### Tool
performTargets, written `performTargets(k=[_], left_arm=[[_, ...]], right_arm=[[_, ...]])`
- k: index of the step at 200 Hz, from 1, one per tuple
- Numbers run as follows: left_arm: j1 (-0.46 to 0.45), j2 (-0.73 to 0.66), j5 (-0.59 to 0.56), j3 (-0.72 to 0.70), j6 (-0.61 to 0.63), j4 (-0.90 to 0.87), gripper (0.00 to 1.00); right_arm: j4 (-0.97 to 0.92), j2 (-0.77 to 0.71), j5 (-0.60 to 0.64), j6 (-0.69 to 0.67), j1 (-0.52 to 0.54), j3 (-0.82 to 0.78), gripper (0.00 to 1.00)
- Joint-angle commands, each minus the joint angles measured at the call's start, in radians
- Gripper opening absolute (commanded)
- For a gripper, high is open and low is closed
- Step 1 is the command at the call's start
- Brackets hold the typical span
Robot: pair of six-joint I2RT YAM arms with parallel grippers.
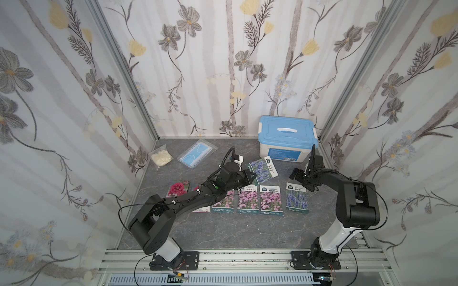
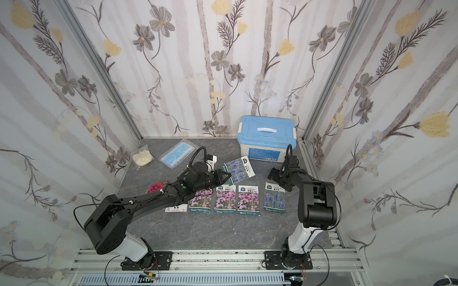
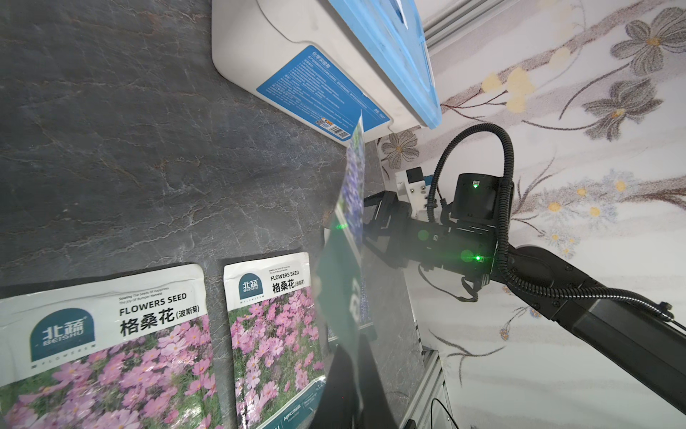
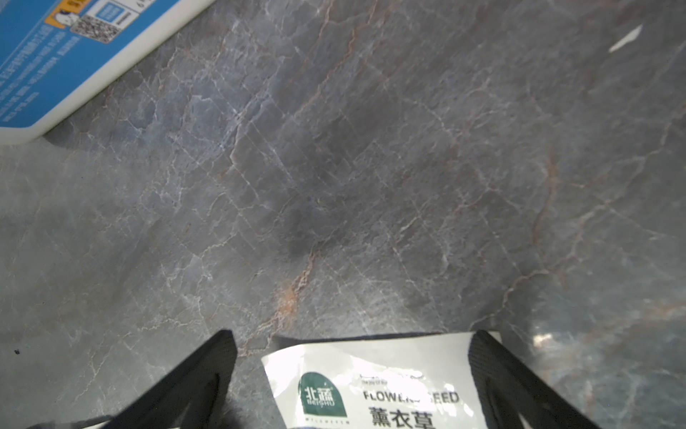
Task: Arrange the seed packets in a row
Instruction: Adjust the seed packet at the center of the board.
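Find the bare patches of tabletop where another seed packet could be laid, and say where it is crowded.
Bare: the front strip between the packet row and the metal rail; the back stretch between the mask bag and the blue-lidded box. Crowded: by the left pincer, shut on a lavender packet.

A white storage box with a blue lid (image 1: 287, 130) (image 2: 266, 128) and a white handle stood at the back of the grey marbled tabletop (image 1: 223, 230), near the right wall; its front carried a blue printed label (image 3: 315, 89) (image 4: 44, 55). Towards the back left lay a clear bag holding a blue face mask (image 1: 197, 154) (image 2: 177, 153), and just beside it, nearer the corner, a clear bag of cream-coloured stuff (image 1: 161, 157) (image 2: 142, 157). Floral wallpaper (image 1: 210, 62) covered the three walls.
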Motion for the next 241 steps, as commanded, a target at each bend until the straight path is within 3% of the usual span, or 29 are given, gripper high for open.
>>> performTargets(k=[1,134,241], left_arm=[[0.0,0.002,0.002,0.006,-0.001,0.029,0.0],[-0.002,0.01,0.009,0.017,-0.003,0.029,0.0],[-0.005,0.016,0.012,0.021,-0.003,0.029,0.0]], right_arm=[[0.002,-0.009,-0.014,0.013,0.01,-0.009,1.0],[-0.012,-0.013,-0.031,0.006,0.044,0.012,1.0],[-0.073,-0.067,0.062,-0.04,-0.014,0.024,1.0]])
